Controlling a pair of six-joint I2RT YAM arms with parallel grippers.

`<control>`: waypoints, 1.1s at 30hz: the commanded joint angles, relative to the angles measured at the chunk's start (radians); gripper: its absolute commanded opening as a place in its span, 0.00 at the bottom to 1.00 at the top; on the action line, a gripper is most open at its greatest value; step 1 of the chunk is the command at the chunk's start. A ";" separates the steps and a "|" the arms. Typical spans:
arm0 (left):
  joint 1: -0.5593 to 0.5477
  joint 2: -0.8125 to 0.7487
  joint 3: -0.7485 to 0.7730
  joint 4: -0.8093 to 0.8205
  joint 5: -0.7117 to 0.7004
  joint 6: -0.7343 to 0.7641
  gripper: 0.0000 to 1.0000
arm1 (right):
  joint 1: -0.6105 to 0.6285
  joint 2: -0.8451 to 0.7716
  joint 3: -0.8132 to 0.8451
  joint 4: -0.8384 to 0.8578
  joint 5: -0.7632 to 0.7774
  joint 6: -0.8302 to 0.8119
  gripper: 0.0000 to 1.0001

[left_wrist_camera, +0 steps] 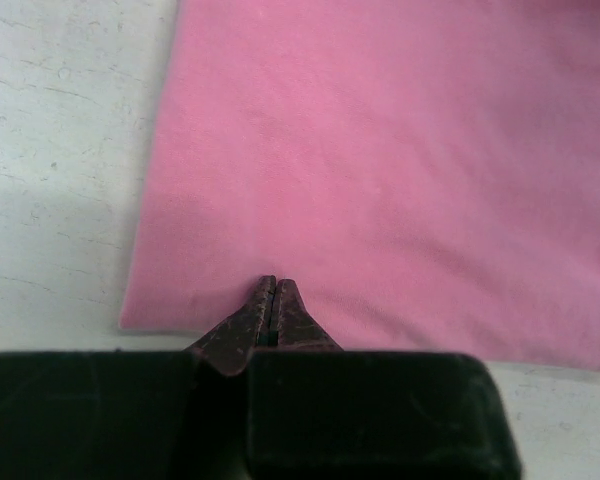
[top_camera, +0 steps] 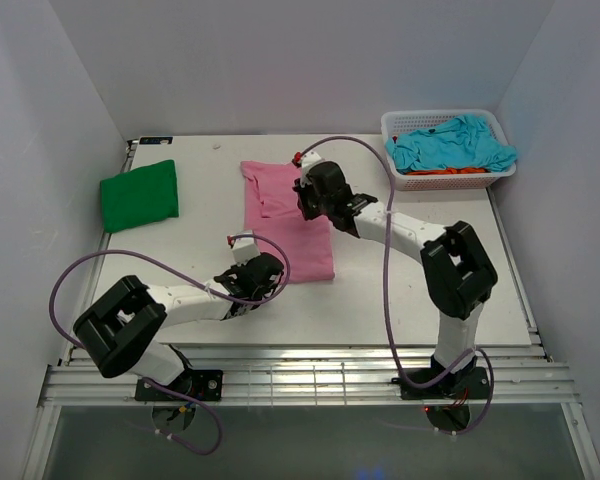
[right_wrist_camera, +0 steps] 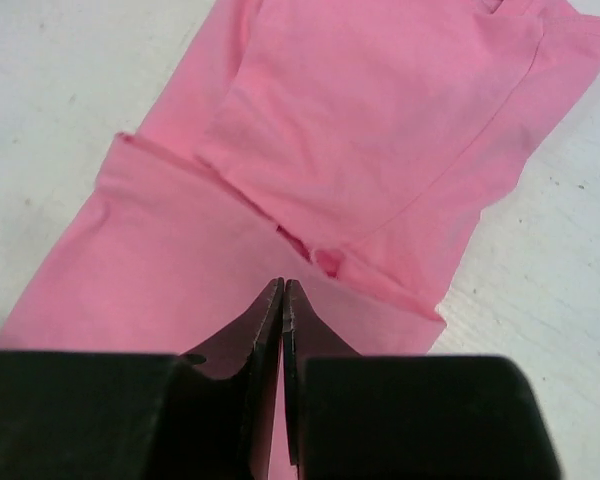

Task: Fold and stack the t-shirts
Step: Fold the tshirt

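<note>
Left gripper [left_wrist_camera: 273, 284] at pink t-shirt [left_wrist_camera: 380, 150] edge

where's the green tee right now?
Top view: the green t-shirt lies folded at the table's far-left corner, left of the pink t-shirt and apart from it, across from the white basket at far right.

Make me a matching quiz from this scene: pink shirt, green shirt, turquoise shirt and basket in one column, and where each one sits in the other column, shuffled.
Things:
1. pink shirt
2. green shirt
3. turquoise shirt
4. basket

Places:
A. far right corner of the table
B. folded, far left
C. partly folded in the middle
D. heaped inside the basket

Pairs: 1-C, 2-B, 3-D, 4-A
</note>
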 commanded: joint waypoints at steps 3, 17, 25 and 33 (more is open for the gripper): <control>-0.004 -0.003 0.030 -0.013 -0.038 0.017 0.00 | 0.008 -0.166 -0.146 0.071 -0.090 0.004 0.08; -0.002 -0.049 0.248 -0.124 -0.230 0.203 0.60 | 0.012 -0.485 -0.519 -0.004 -0.010 0.162 0.64; 0.002 -0.065 0.098 -0.247 -0.144 0.045 0.61 | 0.012 -0.558 -0.636 -0.049 -0.012 0.228 0.71; 0.002 -0.115 -0.002 -0.261 -0.122 -0.010 0.66 | 0.018 -0.545 -0.743 0.034 -0.050 0.309 0.71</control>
